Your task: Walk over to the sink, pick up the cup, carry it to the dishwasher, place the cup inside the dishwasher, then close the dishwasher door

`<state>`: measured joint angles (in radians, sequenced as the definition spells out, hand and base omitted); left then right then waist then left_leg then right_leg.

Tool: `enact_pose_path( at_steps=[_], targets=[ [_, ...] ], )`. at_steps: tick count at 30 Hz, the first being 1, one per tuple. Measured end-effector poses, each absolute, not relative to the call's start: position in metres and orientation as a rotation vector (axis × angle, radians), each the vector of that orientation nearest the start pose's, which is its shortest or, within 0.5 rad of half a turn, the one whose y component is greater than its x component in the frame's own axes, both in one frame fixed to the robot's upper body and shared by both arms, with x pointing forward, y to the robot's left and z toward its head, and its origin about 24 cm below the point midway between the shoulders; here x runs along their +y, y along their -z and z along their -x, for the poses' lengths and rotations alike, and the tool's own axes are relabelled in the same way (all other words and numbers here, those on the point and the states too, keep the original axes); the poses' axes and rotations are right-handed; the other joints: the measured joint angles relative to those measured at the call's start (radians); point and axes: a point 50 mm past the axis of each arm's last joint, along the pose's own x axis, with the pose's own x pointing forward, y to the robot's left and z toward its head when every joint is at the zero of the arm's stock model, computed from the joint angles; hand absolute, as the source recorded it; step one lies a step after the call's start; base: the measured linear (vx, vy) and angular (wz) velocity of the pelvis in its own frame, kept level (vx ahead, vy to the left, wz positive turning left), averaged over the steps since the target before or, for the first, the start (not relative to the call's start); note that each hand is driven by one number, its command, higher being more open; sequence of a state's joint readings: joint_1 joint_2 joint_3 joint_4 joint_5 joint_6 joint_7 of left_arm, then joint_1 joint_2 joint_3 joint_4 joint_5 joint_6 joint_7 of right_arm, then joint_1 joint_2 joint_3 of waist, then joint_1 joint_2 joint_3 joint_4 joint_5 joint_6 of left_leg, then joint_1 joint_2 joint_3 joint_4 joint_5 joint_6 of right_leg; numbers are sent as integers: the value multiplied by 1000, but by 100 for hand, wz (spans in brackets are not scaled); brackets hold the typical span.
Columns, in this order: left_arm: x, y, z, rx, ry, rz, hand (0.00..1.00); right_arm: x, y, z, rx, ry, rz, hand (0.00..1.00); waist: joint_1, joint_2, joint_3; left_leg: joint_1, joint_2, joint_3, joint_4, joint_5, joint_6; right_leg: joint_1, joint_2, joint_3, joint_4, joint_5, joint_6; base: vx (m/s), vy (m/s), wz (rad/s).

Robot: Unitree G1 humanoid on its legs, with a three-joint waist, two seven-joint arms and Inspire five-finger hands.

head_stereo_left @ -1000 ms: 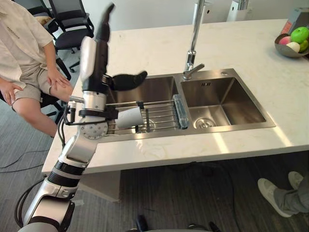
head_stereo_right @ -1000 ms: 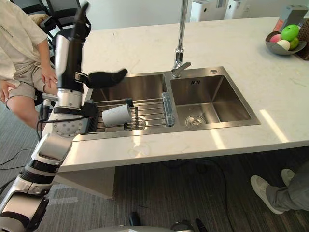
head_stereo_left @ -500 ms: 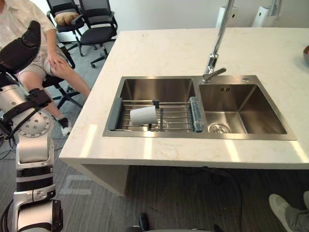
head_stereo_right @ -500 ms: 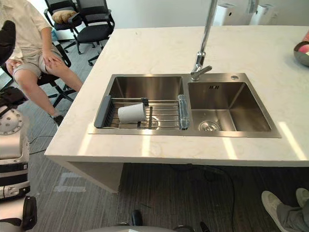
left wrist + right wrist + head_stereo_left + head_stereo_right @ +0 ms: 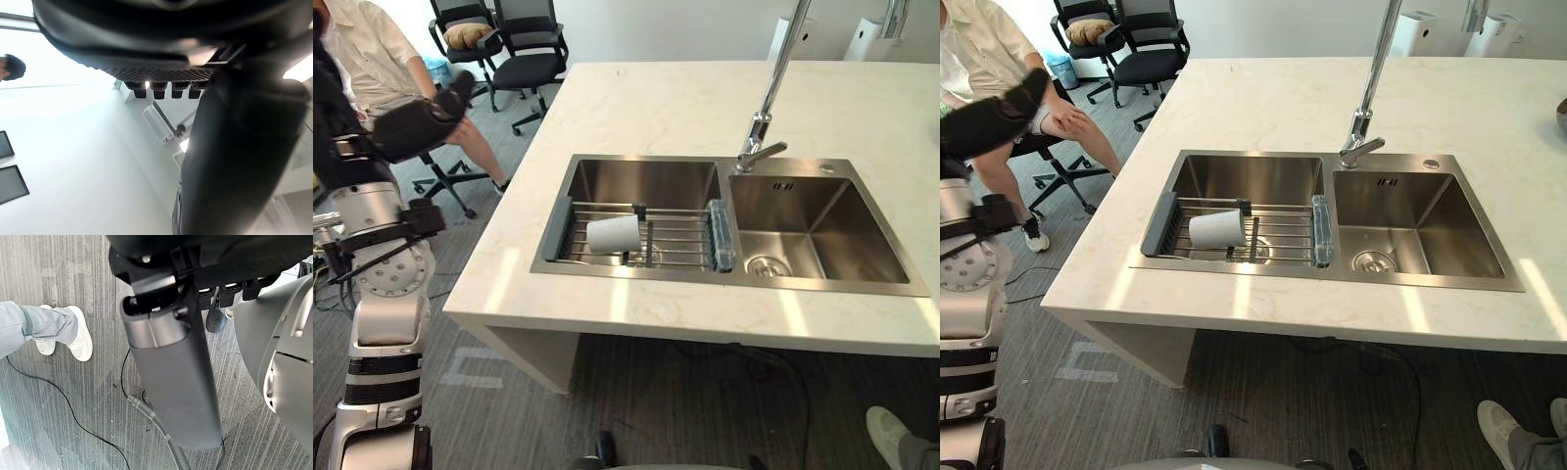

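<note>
Cup [image 5: 613, 235] first: it lies on its side on the wire rack [image 5: 680, 243] across the 9 o'clock basin of the sink [image 5: 734, 278]. That is just where it lay a second ago, and nothing touches it.

What has changed is my left hand [image 5: 416, 127]. A second ago it stood raised over that basin, thumb out above the rack. Now it is off the counter [image 5: 656, 108] altogether, out at 9 o'clock from the sink and well apart from the cup, up near the seated person [image 5: 377, 49]. Its fingers look straight and loose, with nothing in them. (The whole view has swung too, so the sink sliding across my screen is the head camera moving, not the sink.) The right hand [image 5: 171, 372] hangs low over the floor near somebody's white shoes [image 5: 73, 340], relaxed and empty as far as its wrist view tells me.

My reading is that the reach has been given up rather than finished. The walk to the sink looks done, but grasping, carrying, loading and closing the door all remain. I would need to bring the left hand back in from 9 o'clock, low over the rack, and close round the cup's side. Lying on wires, it may roll off when nudged.
</note>
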<state>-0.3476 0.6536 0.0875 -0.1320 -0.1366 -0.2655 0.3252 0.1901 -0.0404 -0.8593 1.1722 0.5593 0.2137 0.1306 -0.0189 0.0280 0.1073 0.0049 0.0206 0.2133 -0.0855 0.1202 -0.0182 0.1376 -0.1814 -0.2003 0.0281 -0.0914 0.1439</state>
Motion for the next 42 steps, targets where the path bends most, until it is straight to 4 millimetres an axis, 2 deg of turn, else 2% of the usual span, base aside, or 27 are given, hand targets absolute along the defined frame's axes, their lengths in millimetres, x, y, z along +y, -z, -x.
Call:
enact_pose_path(
  at_steps=[2,7,12,18,24,34,42],
  targets=[
    [218,-227,-276,-782,-111,-423,100,-218,173,11,1062,1044,-1088,100,-11,0,0,0,1,6,0,-1,1,-3,0,6,0,0,0,4,7,-8],
    [193,-203,-286,-626,79,-593,100,-219,173,10,1060,1044,-1098,100,-29,1,-1,2,3,25,1,-3,2,-12,0,26,2,1,1,16,6,-12],
    [168,-176,-291,-485,289,-859,100,-220,173,6,1073,1014,-1096,100,-42,2,0,2,3,29,1,-4,4,-13,-1,29,0,1,1,12,1,-2],
    [168,-177,-298,-434,291,-905,100,-223,172,5,1092,995,-1073,100,-57,6,2,4,3,31,2,-10,-2,-13,-1,31,0,1,1,0,0,0],
    [171,-175,-302,-364,313,-967,100,-225,171,2,1110,970,-1037,100,-71,24,6,5,3,32,2,-11,-4,-13,-1,32,0,1,1,0,0,0],
    [170,-138,-313,-139,455,-1088,100,-226,171,-2,1129,935,-1002,100,-98,33,6,5,5,43,4,-16,-1,-18,-1,41,0,1,1,2,2,-3],
    [176,-144,-321,-105,395,-1139,100,-226,170,-5,1134,911,-982,100,-107,41,10,5,6,45,8,-22,-5,-19,-1,44,1,1,1,0,0,0]
  ],
)
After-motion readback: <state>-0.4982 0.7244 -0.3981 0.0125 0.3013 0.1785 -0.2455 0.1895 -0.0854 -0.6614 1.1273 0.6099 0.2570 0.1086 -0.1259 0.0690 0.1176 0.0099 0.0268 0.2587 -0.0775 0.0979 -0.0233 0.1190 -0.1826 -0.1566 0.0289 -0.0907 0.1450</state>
